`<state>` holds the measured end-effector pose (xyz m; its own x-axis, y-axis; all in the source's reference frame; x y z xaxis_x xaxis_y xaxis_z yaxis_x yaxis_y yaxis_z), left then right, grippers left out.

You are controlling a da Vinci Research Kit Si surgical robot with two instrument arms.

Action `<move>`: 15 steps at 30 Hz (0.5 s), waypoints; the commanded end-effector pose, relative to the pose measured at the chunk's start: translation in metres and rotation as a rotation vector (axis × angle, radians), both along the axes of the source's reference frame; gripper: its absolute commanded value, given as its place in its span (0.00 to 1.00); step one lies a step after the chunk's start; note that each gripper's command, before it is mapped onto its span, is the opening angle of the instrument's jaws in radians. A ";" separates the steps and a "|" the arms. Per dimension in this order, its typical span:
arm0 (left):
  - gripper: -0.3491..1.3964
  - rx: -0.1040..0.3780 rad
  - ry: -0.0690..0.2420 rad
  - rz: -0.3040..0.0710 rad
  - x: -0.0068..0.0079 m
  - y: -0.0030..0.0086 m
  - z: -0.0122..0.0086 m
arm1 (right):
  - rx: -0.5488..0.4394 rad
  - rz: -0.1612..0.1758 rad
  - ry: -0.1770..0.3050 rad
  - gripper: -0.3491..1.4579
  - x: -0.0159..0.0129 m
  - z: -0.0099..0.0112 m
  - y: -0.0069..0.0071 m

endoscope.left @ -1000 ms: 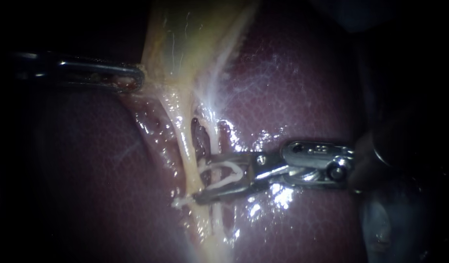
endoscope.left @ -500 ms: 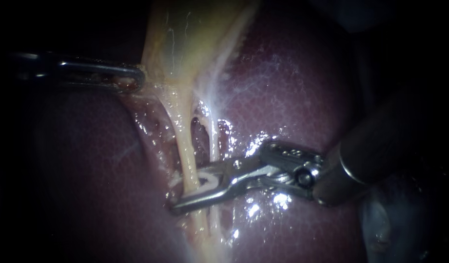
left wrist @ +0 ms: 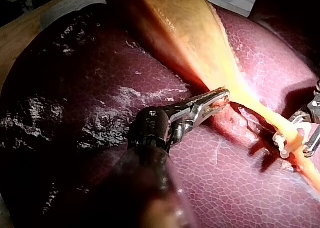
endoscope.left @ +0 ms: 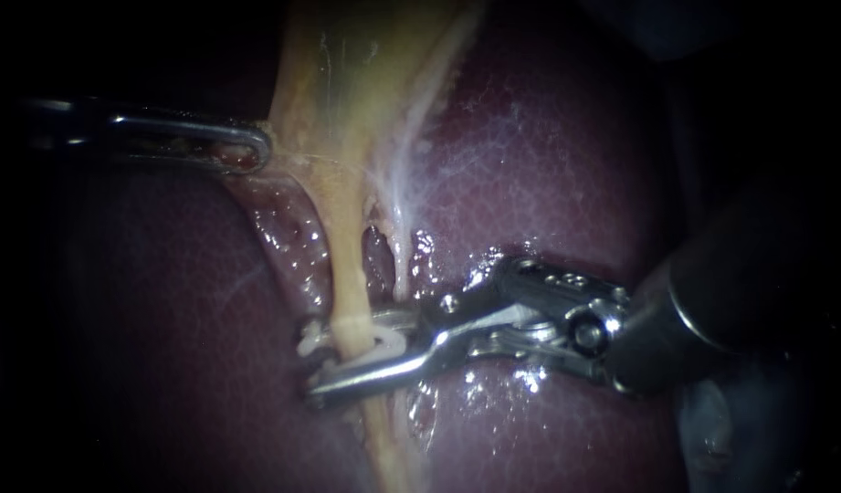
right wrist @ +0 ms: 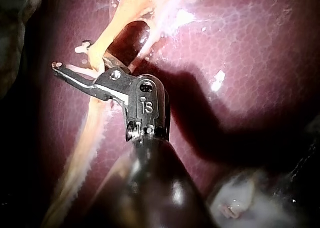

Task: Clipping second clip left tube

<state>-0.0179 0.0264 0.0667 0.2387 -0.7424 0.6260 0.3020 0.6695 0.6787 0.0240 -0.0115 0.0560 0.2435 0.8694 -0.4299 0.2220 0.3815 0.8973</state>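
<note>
step: putting the clip on the left tube, closing squeeze not confirmed
left tube [endoscope.left: 345, 274]: pale yellow cord running down from the gallbladder [endoscope.left: 347, 73] across the liver [endoscope.left: 548, 164], stretched taut
clip [endoscope.left: 383, 345]: white, wrapped round the left tube low down, seated in the right instrument; cannot tell if it is latched
other clip: cannot pick out a separate one on this tube
right instrument [endoscope.left: 312, 363]: comes in from the right and straddles the left tube with one side above and one below, both bearing on the clip — so it is holding the clip round the tube
left instrument [endoscope.left: 256, 151]: closed on the edge of the gallbladder, pulling it sideways; the left wrist view [left wrist: 217, 98] shows tissue pinched in its tip
right tube [endoscope.left: 400, 265]: thin whitish strand just beside the left tube, ending at the upper side of the right instrument
risk 1: clip catches the right tube too — the two run close together where the instrument crosses
risk 2: clip sits skewed or only part way over, if the tip has not cleared the tube's far side
risk 3: tube tears or slips out if the left instrument pulls harder or lets go mid-squeeze
risk 4: lower tip digs into the liver underneath
writing: a stamped mark on the right instrument's head in the right wrist view, not transcribed; marks also on its head in the endoscope view and, faintly, on the left instrument's head in the left wrist view
</note>
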 end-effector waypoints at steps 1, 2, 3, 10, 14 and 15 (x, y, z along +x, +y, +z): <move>0.00 0.000 0.000 0.000 0.0000 0.0000 0.0000 | 0.000 -0.001 -0.001 0.41 -0.0002 0.0000 0.0000; 0.00 0.000 0.000 0.000 0.0000 0.0000 0.0000 | 0.000 -0.001 -0.001 0.41 -0.0002 0.0001 0.0001; 0.00 0.000 0.000 0.000 0.0000 0.0000 0.0000 | 0.000 -0.001 -0.001 0.40 -0.0003 0.0001 0.0001; 0.00 0.000 0.000 0.000 0.0000 0.0000 0.0000 | -0.001 0.000 -0.002 0.31 -0.0005 0.0007 0.0001; 0.00 0.000 0.000 0.000 0.0000 0.0000 0.0000 | -0.001 -0.005 0.001 0.20 -0.0005 0.0007 0.0001; 0.00 0.000 0.000 0.000 0.0000 0.0000 0.0000 | 0.000 -0.011 0.005 0.16 -0.0005 0.0007 0.0001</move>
<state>-0.0179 0.0264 0.0667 0.2388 -0.7424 0.6260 0.3020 0.6695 0.6787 0.0236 -0.0115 0.0567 0.2505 0.8668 -0.4312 0.2308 0.3791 0.8961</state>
